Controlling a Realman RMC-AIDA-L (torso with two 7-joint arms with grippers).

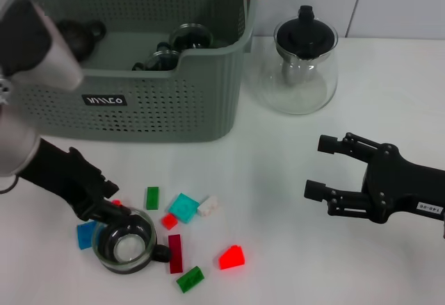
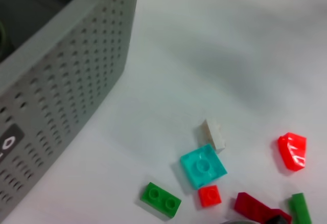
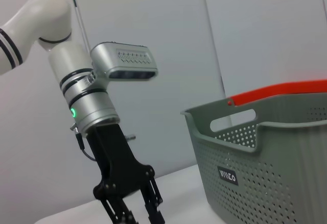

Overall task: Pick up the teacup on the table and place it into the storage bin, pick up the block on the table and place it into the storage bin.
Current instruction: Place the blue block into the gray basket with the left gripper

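Down low, left gripper point(image 1: 115, 211) part open above glass teacup point(image 1: 125, 241) rim among blocks; right gripper point(image 1: 323, 167) spread, idle above table point(image 1: 278, 201).

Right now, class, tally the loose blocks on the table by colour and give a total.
green blocks: 2
red blocks: 2
dark red block: 1
cyan block: 1
white block: 1
blue block: 1
Total: 8, plus an unclear red bit beside the left gripper.

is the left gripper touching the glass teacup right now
Not touching yet. The head view shows the left gripper above the teacup, its black fingers over the rim, still coming down.
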